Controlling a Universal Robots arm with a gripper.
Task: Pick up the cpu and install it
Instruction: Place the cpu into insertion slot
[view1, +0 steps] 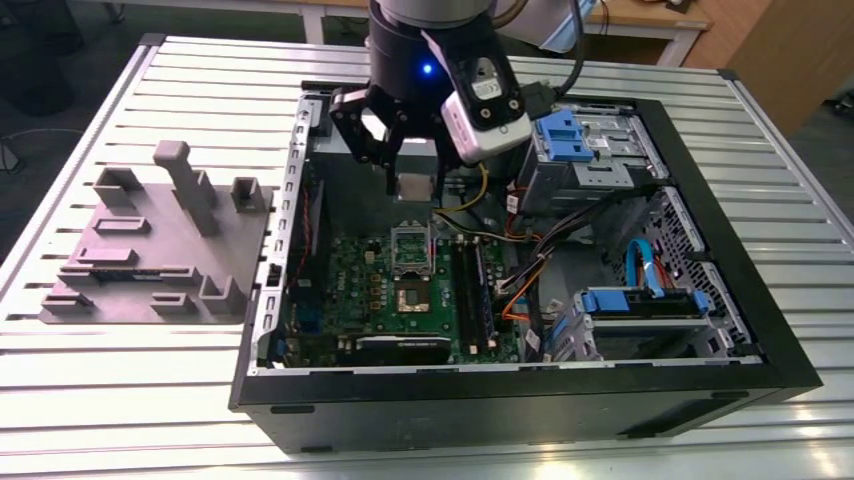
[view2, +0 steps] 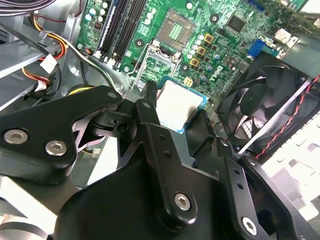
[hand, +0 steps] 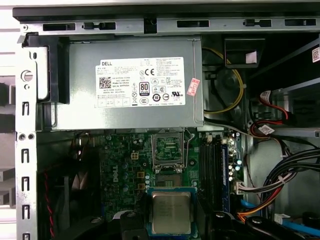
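My pincer (view2: 178, 109), clamped on the cpu (view2: 181, 101), hangs near the open socket (view2: 177, 25); set down skewed, I judge it could bend pins.

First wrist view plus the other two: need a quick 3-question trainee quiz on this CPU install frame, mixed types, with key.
1. True or false: the cpu already sits in the socket on the motherboard.
2. Multiple choice: the gripper is A) open, B) shut on the cpu, C) shut on a cable.
3. Short answer: in the exterior view, on which side of the computer case does the grey parts fixture stand?

Key: 1 false, it is held above the motherboard; 2 B; 3 the exterior view's left.
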